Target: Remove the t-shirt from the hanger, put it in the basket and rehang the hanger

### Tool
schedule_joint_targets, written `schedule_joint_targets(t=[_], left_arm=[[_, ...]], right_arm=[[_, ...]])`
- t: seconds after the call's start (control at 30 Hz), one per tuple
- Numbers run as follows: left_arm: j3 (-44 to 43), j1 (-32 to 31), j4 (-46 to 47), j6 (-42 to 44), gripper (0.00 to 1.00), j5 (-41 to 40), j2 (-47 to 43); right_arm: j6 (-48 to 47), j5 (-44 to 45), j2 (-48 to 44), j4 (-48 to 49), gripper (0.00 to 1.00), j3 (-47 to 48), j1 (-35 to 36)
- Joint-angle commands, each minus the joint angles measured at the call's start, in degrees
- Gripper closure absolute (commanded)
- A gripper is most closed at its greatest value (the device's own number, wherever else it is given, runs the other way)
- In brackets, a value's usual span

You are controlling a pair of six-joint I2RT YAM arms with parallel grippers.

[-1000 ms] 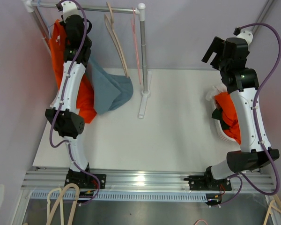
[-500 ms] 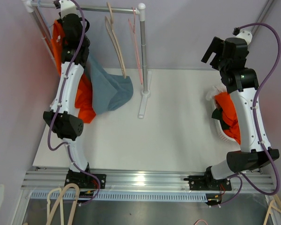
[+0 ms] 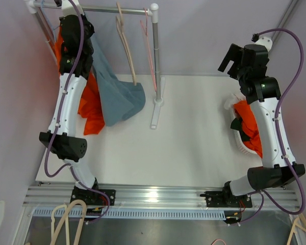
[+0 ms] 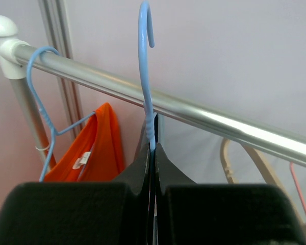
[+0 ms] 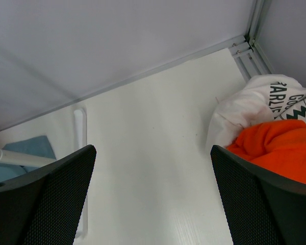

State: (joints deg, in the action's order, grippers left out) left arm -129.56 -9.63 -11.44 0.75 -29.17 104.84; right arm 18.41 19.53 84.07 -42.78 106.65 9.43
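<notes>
Overhead plus close wrist views, rail (image 3: 107, 8) shared

Ahead of the left pincer (image 4: 152, 158), clamped on a blue hanger (image 4: 145, 66), the rail (image 4: 204, 113) crosses and bars the way; above it, open air; to the left an orange shirt (image 4: 99, 148) crowds close; to the right a wooden hanger (image 4: 268, 176) hangs apart; beneath the wide-spread right pincer (image 5: 151, 151), bare table (image 5: 158, 204); a clothes heap (image 5: 265, 122) to its right.

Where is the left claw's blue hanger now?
Left wrist view, centre: the blue hanger, pinched in the left claw, hook above the rail, right of the orange t-shirt.
</notes>
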Motion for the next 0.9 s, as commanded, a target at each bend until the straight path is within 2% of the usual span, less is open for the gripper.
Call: schedule_joint_targets(t=[0.0,0.17,0.27,0.33,0.43,0.47,0.7,0.87], left_arm=[[1.58,-0.22,0.46,-3.92,0.99,6.22,-5.16],[4.84,-0.13,-4.1,-5.84,0.99,8.07,-9.73],[10.35,-0.13,-6.05,-7.95,0.99,10.53,-14.02],[16.06,-0.13,-4.91,-8.49,0.99,12.46,-17.02],[20.12,-0.13,-1.59,-8.58,0.99,16.68,-23.17],[24.66,-0.13,-0.7,-8.75,0.99,19.04,-24.84],[35.58,-0.13,2.12,-10.25,0.99,26.34,-38.46],[35.51,-0.13,-1.47,-10.07,0.99,32.5,-44.45]], right_arm=[[-0.22,-2.47,-2.07,1.13,0.01,-0.65,0.41],[-0.57,-4.59,-3.3,1.39,0.01,-2.06,0.33],[-0.92,-6.17,-4.53,1.39,0.0,-2.85,0.41],[-1.19,-7.13,-5.41,1.65,0.0,-3.82,0.41],[-1.89,-8.1,-7.16,1.57,0.0,-5.13,0.32],[-2.15,-8.36,-7.43,1.39,0.01,-5.31,0.32],[-2.59,-9.42,-10.15,0.25,0.01,-7.07,0.32],[-1.46,-12.23,-11.39,0.77,0.01,-8.47,0.32]])
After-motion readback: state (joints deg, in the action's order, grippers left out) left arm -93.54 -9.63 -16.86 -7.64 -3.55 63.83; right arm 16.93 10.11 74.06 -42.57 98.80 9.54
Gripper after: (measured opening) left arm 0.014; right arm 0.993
